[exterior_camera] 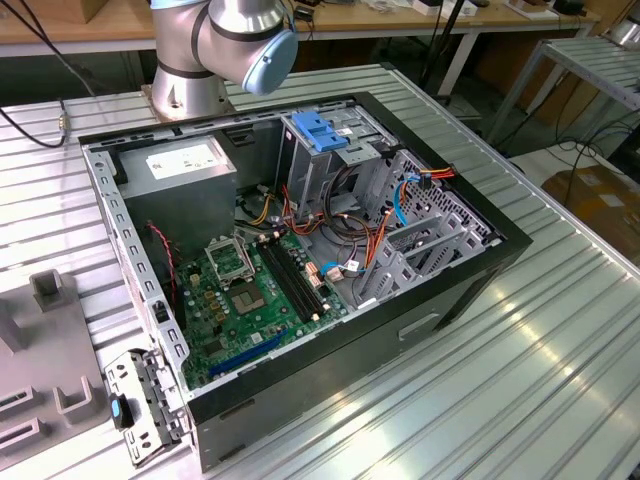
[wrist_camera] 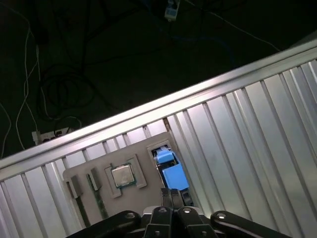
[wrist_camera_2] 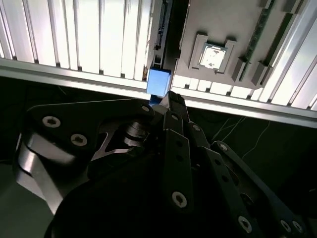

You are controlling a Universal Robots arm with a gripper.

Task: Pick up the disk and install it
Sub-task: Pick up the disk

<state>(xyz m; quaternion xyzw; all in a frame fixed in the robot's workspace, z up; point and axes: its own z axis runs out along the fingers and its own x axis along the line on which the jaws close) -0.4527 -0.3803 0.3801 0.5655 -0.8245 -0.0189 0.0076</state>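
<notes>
- In both wrist views the gripper (wrist_camera: 172,194) (wrist_camera_2: 169,99) is nearest, its black linkage filling the foreground. Its fingers are drawn in narrow, side by side, shut on nothing near the blue end of the disk (wrist_camera: 174,176) (wrist_camera_2: 158,82).
- The disk is seen edge-on, a thin slab. Its long axis runs straight away from the fingertips, with the blue end toward the gripper and the other end toward the grey tray (wrist_camera: 84,171) (wrist_camera_2: 198,20).
- In the second wrist view the disk's narrow side, with bits of circuit board, stretches from the blue end to the picture's edge.
- It sits at a slot along the tray's edge. Whether it has left the slot cannot be told.
- Beyond it on the same tray lie a square processor (wrist_camera: 122,175) (wrist_camera_2: 213,55) in its own recess and a memory stick (wrist_camera: 97,196) (wrist_camera_2: 257,29) in a groove.
- The tray rests on the ribbed aluminium table (wrist_camera: 237,139) (wrist_camera_2: 74,34), close to the table's edge rail. Past the rail is a dark floor with loose cables.
- In the exterior view the grey tray (exterior_camera: 50,350) is nearest, at the exterior view's left on the table (exterior_camera: 480,380).
- Behind it the open computer case (exterior_camera: 330,370) lies on its side, showing the green motherboard (exterior_camera: 240,300), a grey power supply (exterior_camera: 180,175) and an upright metal cage with a blue handle (exterior_camera: 320,130).
- Farthest back stands the arm's base (exterior_camera: 220,40).
</notes>
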